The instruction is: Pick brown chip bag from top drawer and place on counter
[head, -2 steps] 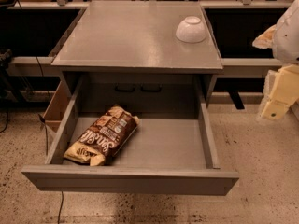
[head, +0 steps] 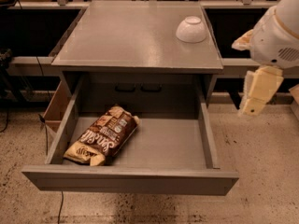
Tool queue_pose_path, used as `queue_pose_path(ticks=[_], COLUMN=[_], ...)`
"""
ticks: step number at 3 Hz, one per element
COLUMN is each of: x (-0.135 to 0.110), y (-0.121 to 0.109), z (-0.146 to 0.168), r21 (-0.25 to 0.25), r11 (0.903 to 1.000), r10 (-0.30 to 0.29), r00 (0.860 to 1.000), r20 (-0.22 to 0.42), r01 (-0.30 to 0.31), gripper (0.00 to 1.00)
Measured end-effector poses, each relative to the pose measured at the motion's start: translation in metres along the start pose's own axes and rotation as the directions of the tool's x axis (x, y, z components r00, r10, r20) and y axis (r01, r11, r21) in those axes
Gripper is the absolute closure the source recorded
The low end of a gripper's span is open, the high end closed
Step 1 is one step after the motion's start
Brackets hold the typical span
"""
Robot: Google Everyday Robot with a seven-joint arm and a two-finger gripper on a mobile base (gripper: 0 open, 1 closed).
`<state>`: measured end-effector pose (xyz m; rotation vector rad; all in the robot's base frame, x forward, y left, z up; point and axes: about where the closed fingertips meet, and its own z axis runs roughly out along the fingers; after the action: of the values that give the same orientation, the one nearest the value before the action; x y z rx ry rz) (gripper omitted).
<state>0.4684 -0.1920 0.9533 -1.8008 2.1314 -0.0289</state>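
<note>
The brown chip bag lies flat in the left front part of the open top drawer, one tan end toward the drawer's front left corner. The counter is the grey top of the cabinet above the drawer. My gripper hangs at the right edge of the view, to the right of the cabinet and about level with the drawer's back. It is open and empty, well apart from the bag. One cream finger shows fully, and the other is partly hidden.
A white bowl sits upside down at the counter's back right corner. A brown cardboard panel leans against the drawer's left side. Dark shelving runs behind the cabinet, and speckled floor lies around it.
My arm and gripper have shifted a little to the left, closer to the cabinet's right side. The bag, drawer and bowl have not moved.
</note>
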Motion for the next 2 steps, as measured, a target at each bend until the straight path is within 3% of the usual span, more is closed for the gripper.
queue_pose_path(ticks=[1, 2], x=[-0.04, -0.091], y=[-0.022, -0.034], z=[0.051, 0.103], r21=[-0.036, -0.068], r11=[0.9923, 0.9675], r10=[-0.115, -0.231], r00=[0.99, 0.961], r20=[0.08, 0.155], r01=[0.119, 0.244], gripper=[0.0, 0.0])
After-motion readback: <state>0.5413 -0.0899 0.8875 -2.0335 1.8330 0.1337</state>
